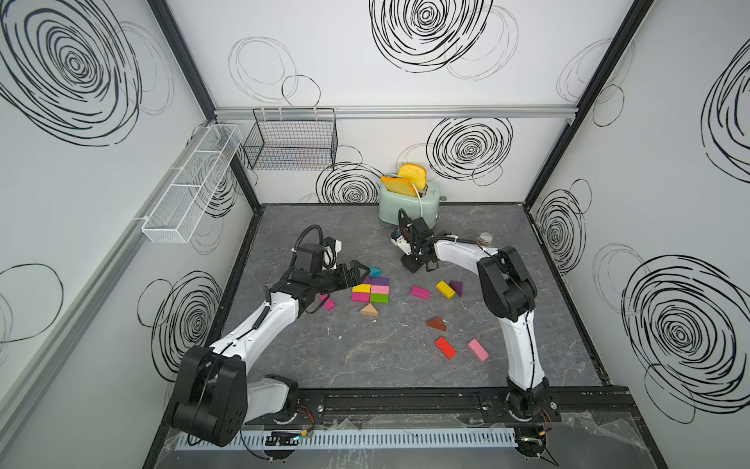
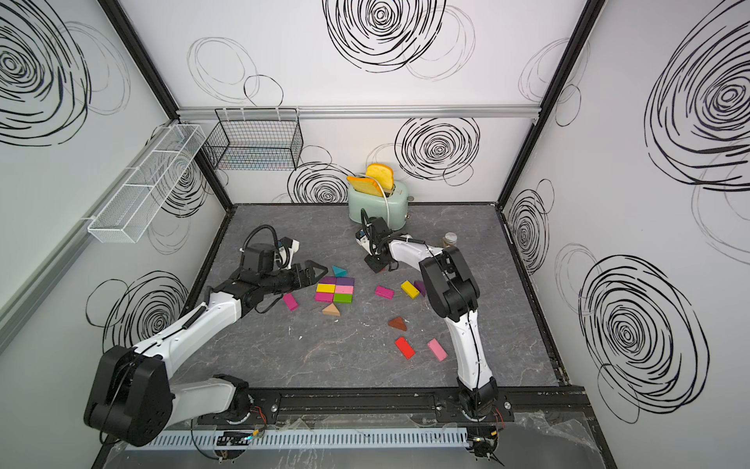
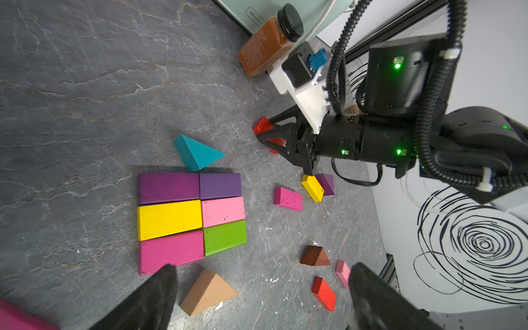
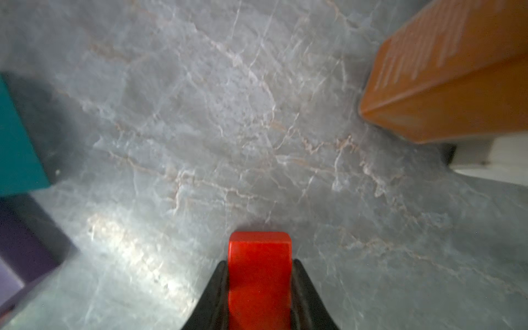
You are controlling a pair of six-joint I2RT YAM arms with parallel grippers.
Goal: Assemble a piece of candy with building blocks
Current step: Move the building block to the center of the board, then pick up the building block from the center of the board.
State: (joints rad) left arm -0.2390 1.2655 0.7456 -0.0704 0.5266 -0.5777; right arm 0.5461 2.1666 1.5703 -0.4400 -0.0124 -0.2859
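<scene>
Six flat bricks (image 1: 371, 290) (image 3: 191, 220) in purple, yellow, pink, magenta and green lie joined as a rectangle. A teal wedge (image 1: 374, 271) (image 3: 197, 153) touches its far edge, and a tan wedge (image 1: 369, 310) (image 3: 208, 291) lies near its front. My left gripper (image 1: 361, 273) (image 3: 263, 267) hovers open at the rectangle's left, holding nothing. My right gripper (image 1: 410, 266) (image 4: 260, 271) points down at the table behind the blocks, shut on a red block (image 4: 260, 257) (image 3: 263, 125). Loose to the right lie a magenta brick (image 1: 420, 292), yellow brick (image 1: 445, 289), purple wedge (image 1: 456, 287), brown wedge (image 1: 437, 323), red brick (image 1: 445, 348) and pink brick (image 1: 478, 350).
A mint toaster (image 1: 408, 201) holding toast stands at the back. A brown spice jar (image 3: 268, 43) (image 4: 445, 85) is close beside my right gripper, and another jar (image 1: 483, 239) stands behind the right arm. A magenta brick (image 1: 328, 302) lies under my left arm. Wire baskets (image 1: 290, 140) hang on the walls.
</scene>
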